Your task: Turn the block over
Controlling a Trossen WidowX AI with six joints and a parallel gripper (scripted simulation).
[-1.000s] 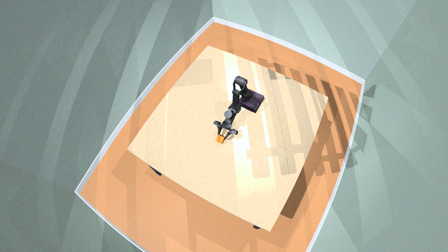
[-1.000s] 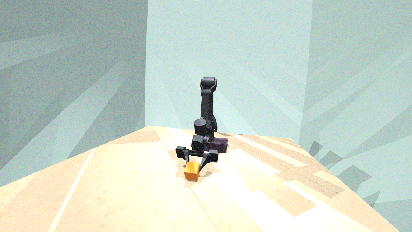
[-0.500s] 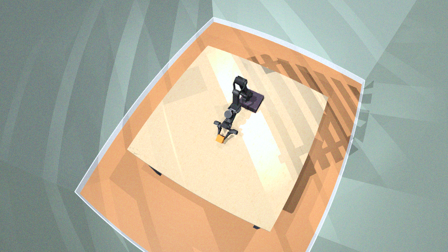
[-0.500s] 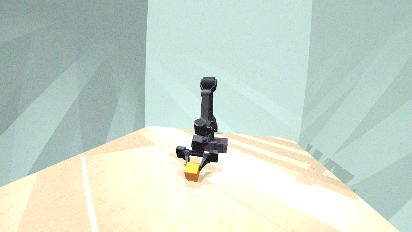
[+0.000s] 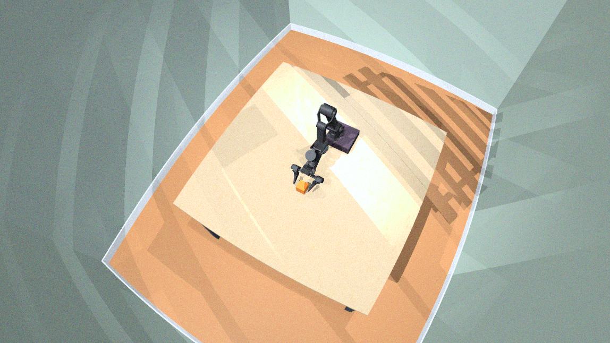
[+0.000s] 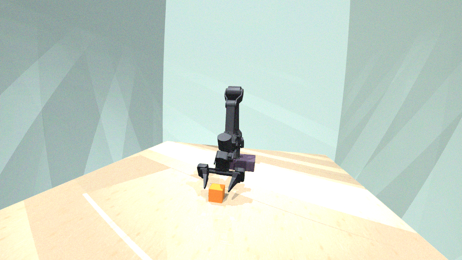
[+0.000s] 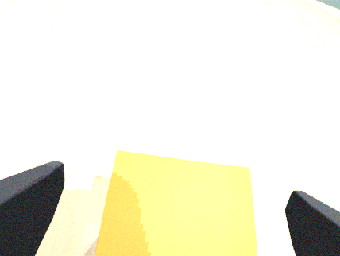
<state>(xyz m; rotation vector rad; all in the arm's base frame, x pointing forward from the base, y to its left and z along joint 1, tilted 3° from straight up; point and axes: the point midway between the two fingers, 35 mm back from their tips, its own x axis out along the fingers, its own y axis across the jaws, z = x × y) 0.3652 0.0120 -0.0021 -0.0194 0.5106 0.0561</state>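
The orange block sits flat and upright on the table. Its top face and the side toward the exterior camera are plain, with no mark. The dark marked side is not visible in any view; the underside and the side toward the arm are hidden. My gripper is open. Its fingers stand wide on either side of the block, with a gap on both sides in the wrist view, and the tips are near the block's top in the exterior view.
The arm's dark purple base stands on the table behind the gripper. Bright light patches and shadows cross the table top. The table edges lie well away from the block.
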